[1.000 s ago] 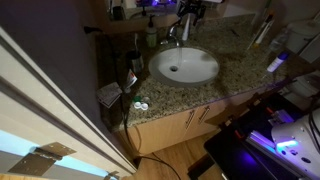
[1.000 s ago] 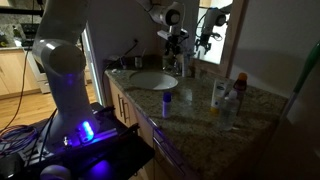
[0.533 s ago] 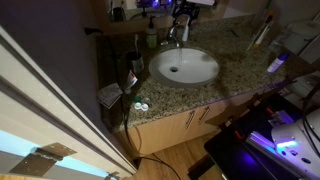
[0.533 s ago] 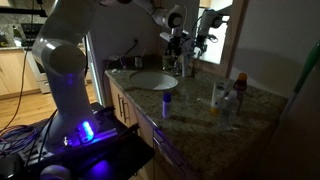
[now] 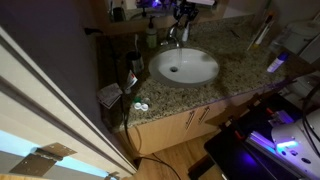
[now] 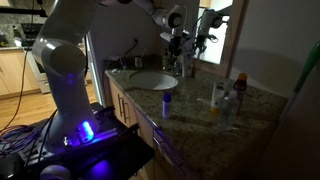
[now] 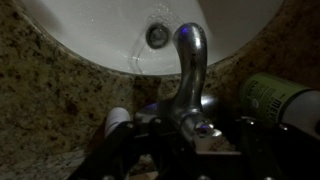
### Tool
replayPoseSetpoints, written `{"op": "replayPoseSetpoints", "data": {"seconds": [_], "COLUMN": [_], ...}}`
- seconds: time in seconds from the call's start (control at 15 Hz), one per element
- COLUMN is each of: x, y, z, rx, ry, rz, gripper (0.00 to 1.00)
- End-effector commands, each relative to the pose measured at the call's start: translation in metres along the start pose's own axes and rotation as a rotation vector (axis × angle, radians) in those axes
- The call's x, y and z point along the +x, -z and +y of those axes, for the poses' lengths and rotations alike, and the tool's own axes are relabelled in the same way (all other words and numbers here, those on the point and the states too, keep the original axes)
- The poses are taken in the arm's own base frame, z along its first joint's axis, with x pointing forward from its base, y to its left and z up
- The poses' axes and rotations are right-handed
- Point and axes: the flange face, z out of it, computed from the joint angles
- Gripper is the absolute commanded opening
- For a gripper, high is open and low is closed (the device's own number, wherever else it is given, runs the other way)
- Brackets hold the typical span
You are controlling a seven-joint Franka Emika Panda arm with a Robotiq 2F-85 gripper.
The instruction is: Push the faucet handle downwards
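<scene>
The chrome faucet [image 7: 188, 70] curves out over the white basin [image 7: 90, 30] in the wrist view. Its short handle [image 7: 203, 128] lies low in the middle of that view, right at my gripper [image 7: 195, 150]. My fingers are only dark shapes on either side of the handle, and the dimness hides how wide they stand. In both exterior views my gripper [image 5: 183, 12] [image 6: 178, 38] hangs directly over the faucet [image 5: 172, 35] at the back of the sink [image 5: 184, 66].
A greenish soap bottle [image 7: 275, 100] [image 5: 152, 35] stands close beside the faucet. Bottles [image 6: 225, 95] and small items [image 5: 140, 105] sit on the granite counter [image 5: 235, 60]. A mirror and wall are close behind the faucet.
My gripper has shifted slightly sideways and down over the faucet since a second ago. Nothing else has moved.
</scene>
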Motion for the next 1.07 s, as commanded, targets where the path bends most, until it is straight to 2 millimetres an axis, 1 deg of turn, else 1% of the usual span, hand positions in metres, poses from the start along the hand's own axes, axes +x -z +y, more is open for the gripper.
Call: {"op": "replayPoseSetpoints", "data": {"seconds": [0.0,0.2,0.33,0.4,0.47,0.53,0.6,0.73,0.8,1.0], "x": [-0.002,-0.005,-0.007,-0.009,-0.010,-0.010,-0.010,-0.009,-0.008,-0.013], "y": [-0.004,-0.007,-0.010,-0.013,-0.014,-0.013,-0.009,-0.002,0.001,0.006], "z": [0.001,-0.003,0.001,0.002,0.005,0.008,0.011,0.018,0.020,0.021], "rx": [-0.026,-0.042,-0.058,-0.060,-0.062,-0.053,-0.046,-0.034,-0.027,0.017], "ry": [0.007,0.027,0.030,0.030,0.023,0.016,0.005,-0.006,-0.013,-0.003], "rz": [0.035,0.056,0.051,0.044,0.037,0.041,0.048,0.057,0.063,0.009], "gripper": [0.25,0.04,0.05,0.00,0.36,0.31,0.32,0.44,0.52,0.72]}}
